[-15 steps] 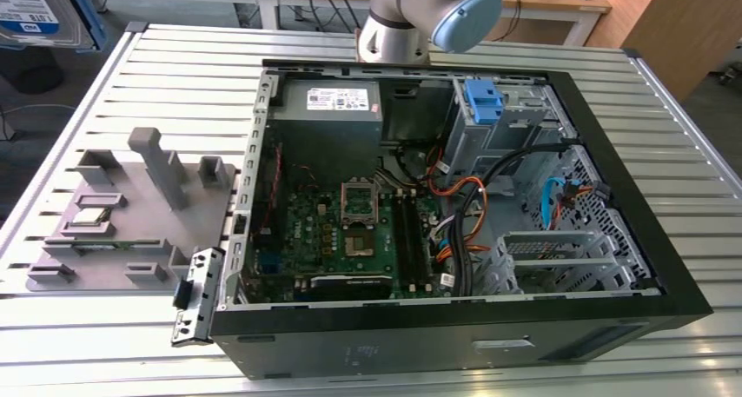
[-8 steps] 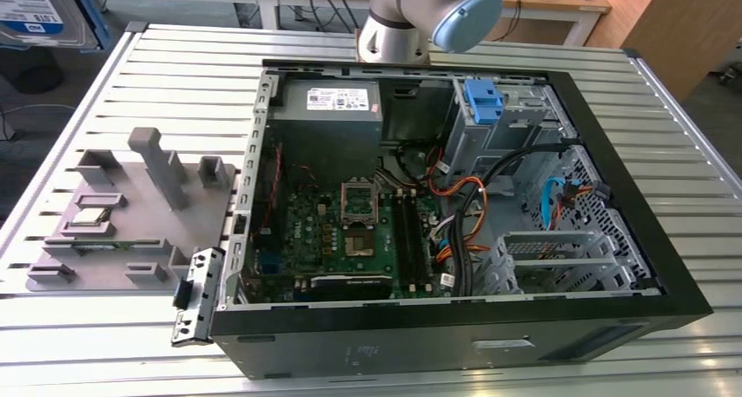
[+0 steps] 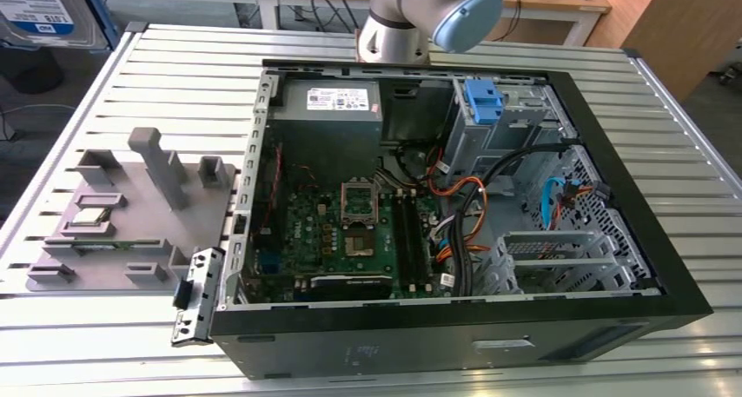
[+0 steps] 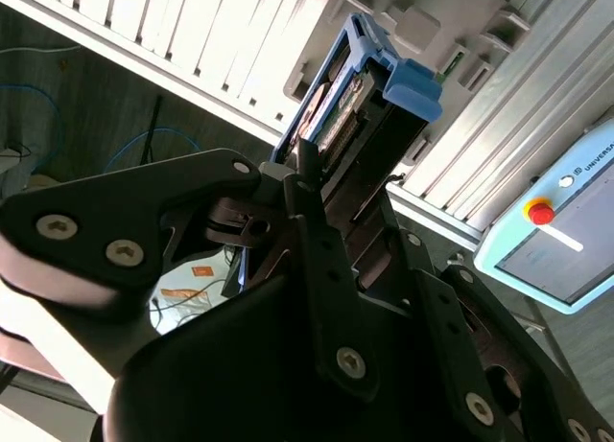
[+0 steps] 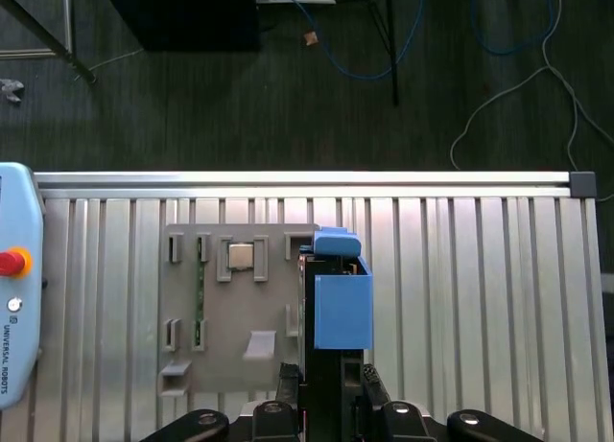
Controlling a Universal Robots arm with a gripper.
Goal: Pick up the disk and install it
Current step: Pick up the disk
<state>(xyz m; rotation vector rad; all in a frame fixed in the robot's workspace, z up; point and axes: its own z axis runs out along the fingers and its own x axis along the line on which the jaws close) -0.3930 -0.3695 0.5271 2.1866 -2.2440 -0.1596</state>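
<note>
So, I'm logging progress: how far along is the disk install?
Done: the disk is picked up. In hand: the end effector is shut on it, holding it high above the grey tray in the first wrist view. Left: installing it in the case.

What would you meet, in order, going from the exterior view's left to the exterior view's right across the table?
grey fixture plate → motherboard → metal drive cage
</note>
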